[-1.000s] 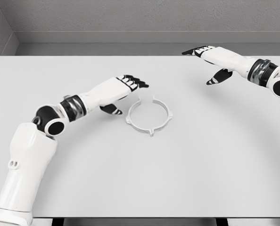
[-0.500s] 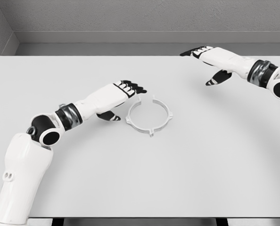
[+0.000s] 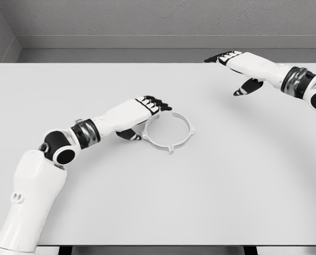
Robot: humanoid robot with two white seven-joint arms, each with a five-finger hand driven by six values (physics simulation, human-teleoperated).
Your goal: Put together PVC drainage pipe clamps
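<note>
Left hand (image 3: 147, 109) hovers with fingers loosely spread, gripping nothing, at the left rim of the thin white plastic clamp ring (image 3: 168, 130) lying mid-table — a clumsy close could skid it away.

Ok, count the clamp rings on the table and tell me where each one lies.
1. A single white clamp ring lies flat near the middle of the table, with the left hand at its left rim. Nothing in view looks able to hide another.

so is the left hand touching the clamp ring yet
Cannot tell. In the head view the left hand overlaps the upper-left rim of the clamp ring, but neither contact nor a gap shows plainly.
</note>
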